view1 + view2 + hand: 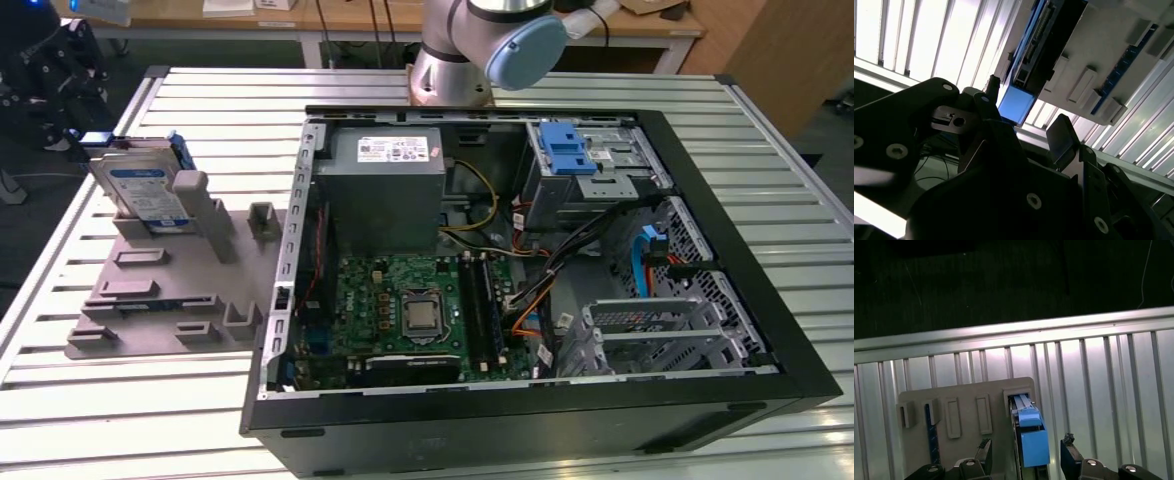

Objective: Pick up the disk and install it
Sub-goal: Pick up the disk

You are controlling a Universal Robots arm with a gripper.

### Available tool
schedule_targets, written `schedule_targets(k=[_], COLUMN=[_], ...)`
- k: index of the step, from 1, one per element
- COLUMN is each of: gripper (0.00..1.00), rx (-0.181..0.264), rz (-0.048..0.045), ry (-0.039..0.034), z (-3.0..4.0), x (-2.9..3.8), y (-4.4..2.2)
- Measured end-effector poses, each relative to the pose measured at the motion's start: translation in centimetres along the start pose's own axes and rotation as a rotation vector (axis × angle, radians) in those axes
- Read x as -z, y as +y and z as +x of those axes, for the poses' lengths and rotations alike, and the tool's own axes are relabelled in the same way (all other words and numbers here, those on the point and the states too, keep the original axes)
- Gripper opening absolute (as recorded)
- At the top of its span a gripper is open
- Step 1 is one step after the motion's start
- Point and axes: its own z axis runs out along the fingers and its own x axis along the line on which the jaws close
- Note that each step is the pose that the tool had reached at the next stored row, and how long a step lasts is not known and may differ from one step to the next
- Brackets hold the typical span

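The disk stands on edge in a slot of the grey holder plate at the exterior view's left, its white-and-blue label facing out. In both wrist views the disk's blue bracket lies in line with the gap between my fingers. My gripper is open over the disk's upper edge. One fingertip and the other fingertip stand to either side, each with a gap to the bracket. Nothing is held.
An open computer case lies on the slatted metal table at the exterior view's right. Inside are a grey power supply, a motherboard and a drive cage with a blue latch. The arm's base stands behind the case.
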Motion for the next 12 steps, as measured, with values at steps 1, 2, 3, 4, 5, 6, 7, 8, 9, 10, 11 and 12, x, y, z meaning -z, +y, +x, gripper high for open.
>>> schedule_targets(k=[1, 2, 3, 4, 5, 6, 7, 8, 9, 10, 11, 12], gripper=[0.65, 0.65, 0.65, 0.65, 0.65, 0.65, 0.65, 0.65, 0.63, 0.63, 0.63, 0.56], rx=[0.002, 0.004, 0.006, 0.006, 0.006, 0.006, 0.006, 0.006, 0.006, 0.006, 0.006, 0.006], rz=[-0.0001, -0.0001, -0.0002, -0.0002, -0.0003, -0.0003, -0.0003, -0.0005, -0.0005, -0.0006, -0.0004, -0.0003], ry=[0.0000, 0.0000, 0.0000, 0.0000, 0.0000, 0.0000, 0.0000, 0.0001, 0.0001, 0.0002, 0.0001, 0.0000], z=[0.00, 0.01, 0.01, 0.01, 0.02, 0.03, 0.03, 0.03, 0.03, 0.03, 0.03, 0.03], x=[-0.07, -0.15, -0.23, -0.32, -0.41, -0.50, -0.57, -0.59, -0.59, -0.59, -0.60, -0.62], y=[0.00, 0.01, 0.01, 0.02, 0.03, 0.04, 0.05, 0.05, 0.05, 0.05, 0.05, 0.05])
